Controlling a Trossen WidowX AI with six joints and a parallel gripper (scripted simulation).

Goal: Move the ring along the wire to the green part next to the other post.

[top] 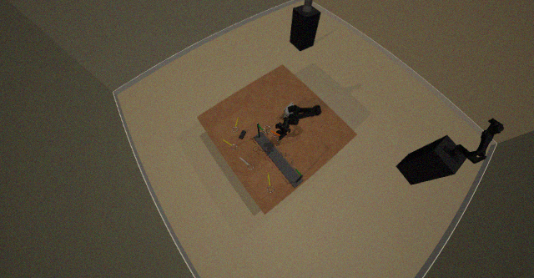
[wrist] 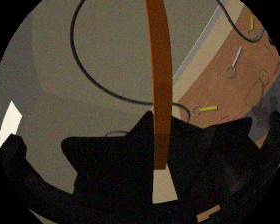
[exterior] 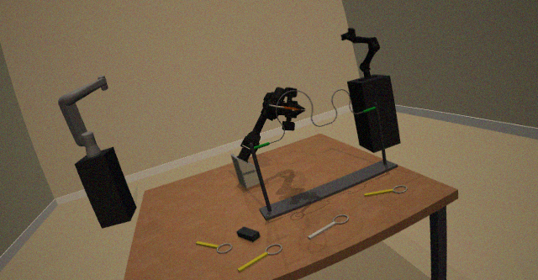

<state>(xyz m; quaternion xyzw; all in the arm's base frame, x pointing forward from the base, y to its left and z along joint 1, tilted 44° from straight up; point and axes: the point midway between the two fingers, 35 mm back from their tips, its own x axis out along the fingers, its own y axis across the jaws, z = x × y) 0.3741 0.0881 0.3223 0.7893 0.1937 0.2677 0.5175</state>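
My gripper (top: 281, 133) (exterior: 299, 109) (wrist: 152, 115) is shut on the orange handle (exterior: 293, 108) (wrist: 162, 75), high above the table. The ring (exterior: 274, 106) is seen nearly edge-on in the exterior view, around the first rising grey stretch of the wire (exterior: 312, 112) (wrist: 73, 45). Whether it touches the wire cannot be told. In the wrist view the ring is not visible. One green part (top: 260, 128) (exterior: 261, 145) is by the near-left post (exterior: 261, 179); the other green part (top: 298, 172) (exterior: 369, 109) is by the far post (exterior: 382, 141).
The grey base bar (top: 281, 161) (exterior: 336, 185) carries both posts. On the wooden table (top: 250, 103) (exterior: 176, 213) lie several loose yellow-handled rings, a white-handled one (top: 244, 161) (exterior: 322, 229) and a black block (top: 242, 134) (exterior: 248, 234). The wire loops up and down between the posts.
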